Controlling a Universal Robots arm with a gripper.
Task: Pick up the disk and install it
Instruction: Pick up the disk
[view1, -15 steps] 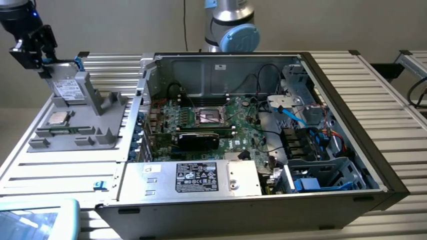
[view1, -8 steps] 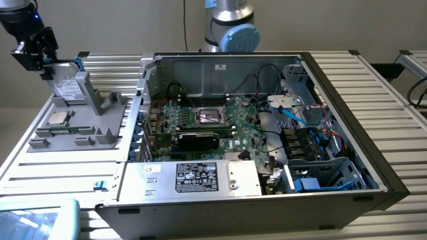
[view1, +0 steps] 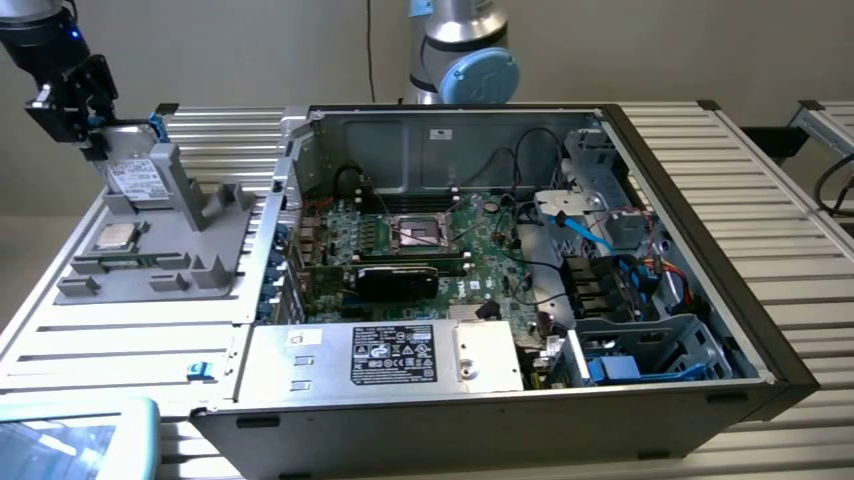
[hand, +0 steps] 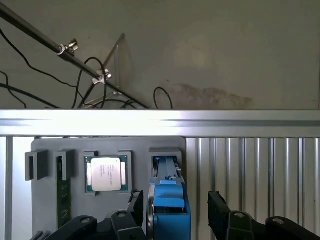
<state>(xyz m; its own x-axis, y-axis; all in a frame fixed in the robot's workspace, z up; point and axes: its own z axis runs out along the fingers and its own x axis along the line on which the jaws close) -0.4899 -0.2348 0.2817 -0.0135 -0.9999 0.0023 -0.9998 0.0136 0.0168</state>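
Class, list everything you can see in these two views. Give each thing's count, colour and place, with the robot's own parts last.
disk: one, silver-grey in a blue carrier, upright in the holder
CPU chip: one, silver, lying in the holder
memory stick: one, green, slotted in the holder
holder: one, grey, on the table at the exterior view's left
case: one, dark, open, mid-table
motherboard: one, green, inside the case
power supply: one, silver with a black label, inside the case
table: one, silver slats, under everything
arm: one, silver with a blue cap, behind the case
gripper: one, black, open, astride the disk
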